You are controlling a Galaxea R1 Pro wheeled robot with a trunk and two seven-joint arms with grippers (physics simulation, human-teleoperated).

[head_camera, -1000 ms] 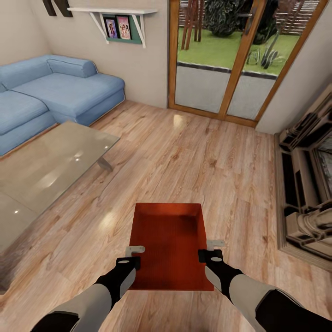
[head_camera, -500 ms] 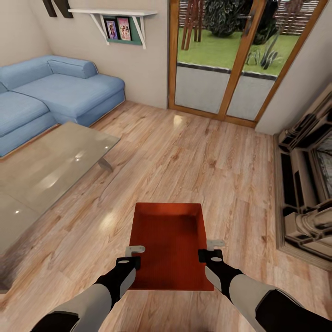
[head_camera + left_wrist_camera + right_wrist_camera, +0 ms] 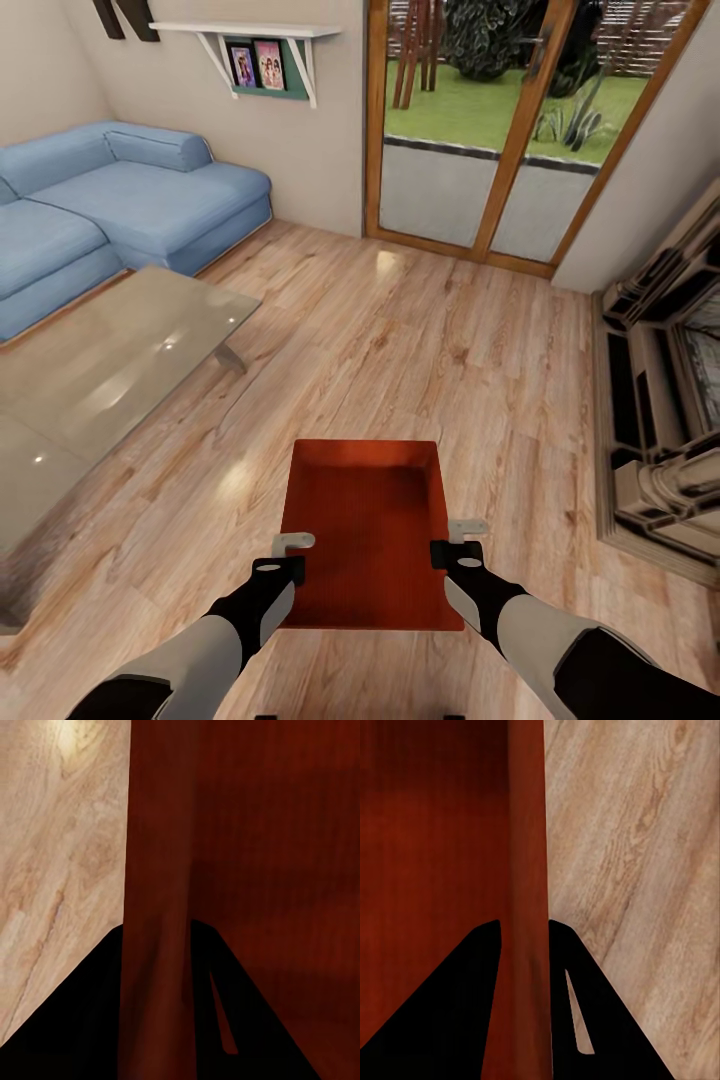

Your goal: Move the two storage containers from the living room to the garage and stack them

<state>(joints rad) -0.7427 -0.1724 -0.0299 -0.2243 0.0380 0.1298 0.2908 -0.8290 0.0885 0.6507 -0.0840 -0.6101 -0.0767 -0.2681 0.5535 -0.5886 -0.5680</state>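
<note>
One storage container (image 3: 365, 530) is in my grip, held level in front of my trunk above the light wood-plank floor (image 3: 400, 340) of the living room. My left gripper (image 3: 290, 555) pinches its left wall and my right gripper (image 3: 455, 540) pinches its right wall, both near the edge closest to me. In the left wrist view the thin orange wall (image 3: 154, 945) runs straight between my dark fingers (image 3: 75, 1020), and the right wrist view shows the same on its side (image 3: 529, 945), so both pairs are clamped narrow on the walls.

I judge the step in hand to be carrying this box to the garage. To do it well I should keep both arms fixed relative to each other so the thin walls neither bow nor slip, and hold the box level. The glass coffee table (image 3: 100, 370) lies to my left with the blue sofa (image 3: 120, 210) behind it. A carved fireplace surround (image 3: 660, 400) is on my right, and the glazed doors (image 3: 480, 130) are ahead, so any turn needs room on both sides.
</note>
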